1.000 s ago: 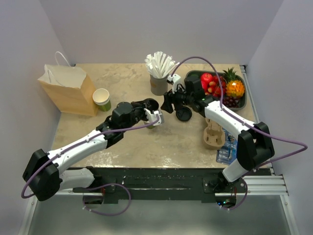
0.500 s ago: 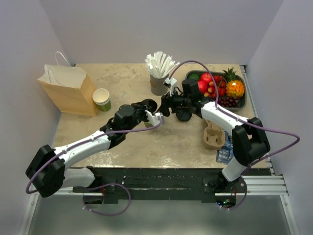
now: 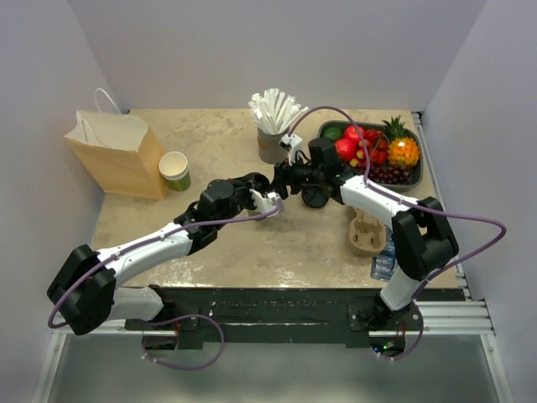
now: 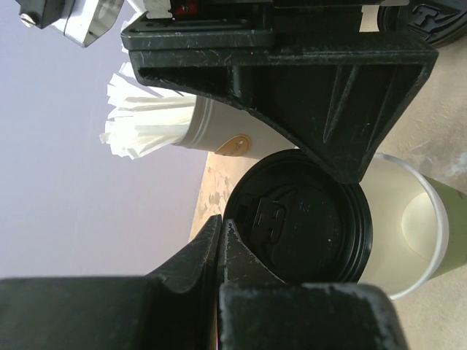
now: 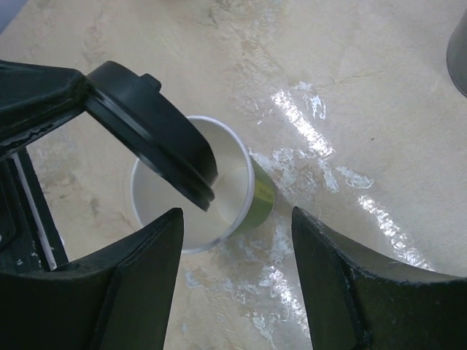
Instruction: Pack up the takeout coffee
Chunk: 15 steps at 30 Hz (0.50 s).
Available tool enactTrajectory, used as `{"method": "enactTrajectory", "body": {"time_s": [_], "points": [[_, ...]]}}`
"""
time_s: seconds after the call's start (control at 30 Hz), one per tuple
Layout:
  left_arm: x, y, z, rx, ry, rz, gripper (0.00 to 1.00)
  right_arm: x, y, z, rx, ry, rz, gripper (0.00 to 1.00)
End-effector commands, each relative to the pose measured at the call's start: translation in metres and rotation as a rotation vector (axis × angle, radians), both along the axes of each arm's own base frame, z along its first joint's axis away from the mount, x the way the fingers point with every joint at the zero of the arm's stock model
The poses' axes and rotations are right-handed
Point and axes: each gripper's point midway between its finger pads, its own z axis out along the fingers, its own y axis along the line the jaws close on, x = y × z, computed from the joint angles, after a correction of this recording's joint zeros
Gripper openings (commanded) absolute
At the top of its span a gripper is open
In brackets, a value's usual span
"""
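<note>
The takeout coffee cup (image 5: 263, 194), green with a white inside, stands open on the table; in the left wrist view the cup (image 4: 410, 235) shows behind its lid. My left gripper (image 4: 220, 222) is shut on the rim of the round black lid (image 5: 153, 128), which hangs tilted over the cup's mouth without sitting on it. My right gripper (image 5: 235, 211) is open just above the cup, one finger on each side, touching nothing. In the top view the left gripper (image 3: 267, 201) and the right gripper (image 3: 281, 179) meet mid-table and hide the cup.
A brown paper bag (image 3: 117, 151) stands at the far left with a second open green cup (image 3: 174, 170) beside it. Behind the grippers is a grey cup of straws (image 3: 273, 143). A fruit tray (image 3: 325, 129), a spare black lid (image 3: 315, 197) and a cardboard cup carrier (image 3: 367, 231) are on the right.
The right gripper has shifted a little left, closer over the cup and lid. The left arm has dipped a little with the lid still in its grip.
</note>
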Motion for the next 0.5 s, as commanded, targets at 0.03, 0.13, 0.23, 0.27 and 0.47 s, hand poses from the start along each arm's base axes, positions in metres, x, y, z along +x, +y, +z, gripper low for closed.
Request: {"method": "enactTrajectory", "body": {"time_s": [0.03,0.13,0.23,0.27,0.47], "points": [[0.002,-0.007,0.02,-0.064,-0.025,-0.008,0.0,0.009,0.003,0.005,-0.004,-0.045,-0.043,0.64],[0.003,-0.006,0.02,-0.066,-0.027,-0.002,0.0,0.01,0.002,-0.001,-0.022,-0.048,-0.055,0.63],[0.002,-0.006,0.019,-0.07,-0.019,-0.002,0.0,0.01,0.002,-0.004,-0.034,-0.05,-0.061,0.62],[0.002,-0.006,0.018,-0.07,-0.015,0.001,0.0,0.01,0.001,-0.005,-0.038,-0.053,-0.064,0.62],[-0.002,-0.008,0.017,-0.089,0.021,-0.005,0.0,0.015,-0.002,-0.011,-0.063,-0.064,-0.095,0.62]]}}
